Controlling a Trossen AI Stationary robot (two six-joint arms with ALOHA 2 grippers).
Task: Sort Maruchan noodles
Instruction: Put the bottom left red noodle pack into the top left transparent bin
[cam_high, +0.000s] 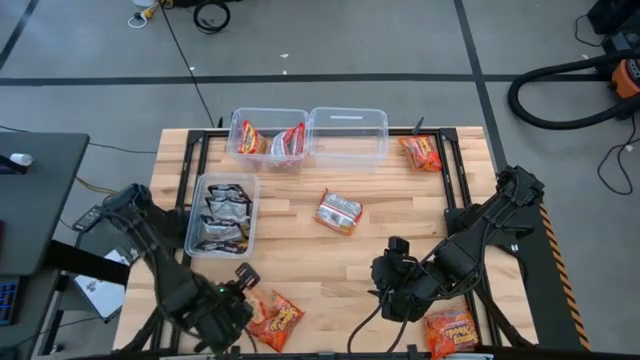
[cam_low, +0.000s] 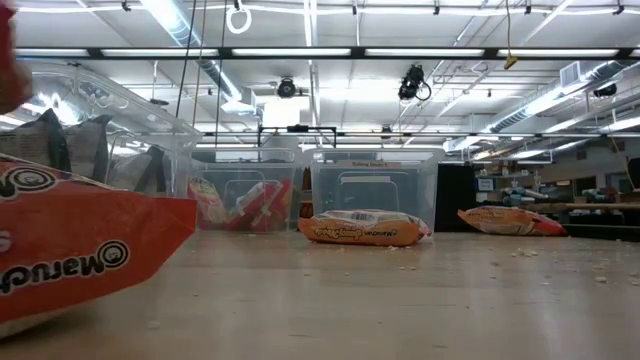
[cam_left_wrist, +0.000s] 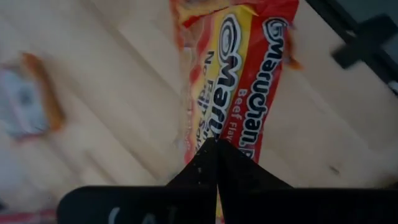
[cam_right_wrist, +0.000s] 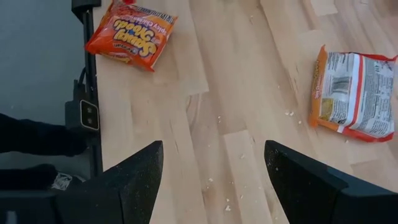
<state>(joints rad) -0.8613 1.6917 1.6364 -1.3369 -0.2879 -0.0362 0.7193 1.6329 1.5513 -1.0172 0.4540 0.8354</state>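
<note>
Orange-red Maruchan packet (cam_left_wrist: 233, 74), crinkly, beef flavour, pinched between closed fingers of left pincer (cam_high: 243, 300) at near-left counter (cam_high: 300, 245) edge. Right pincer (cam_right_wrist: 214, 186) spread open over bare wood, near right. Far bins: left one (cam_high: 268, 137) holding red packets, right one (cam_high: 348, 135) clear. Left bin (cam_high: 222, 213) stacked with silver-black packets.

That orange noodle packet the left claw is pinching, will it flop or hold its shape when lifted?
Probably holds its shape: the orange packet looks flat and blocky, suggesting a stiff noodle brick inside. Its glossy, crinkly wrapper may slip in the left gripper, whose fingers pinch just one edge. Crumbs on the table hint that it is brittle.
</note>
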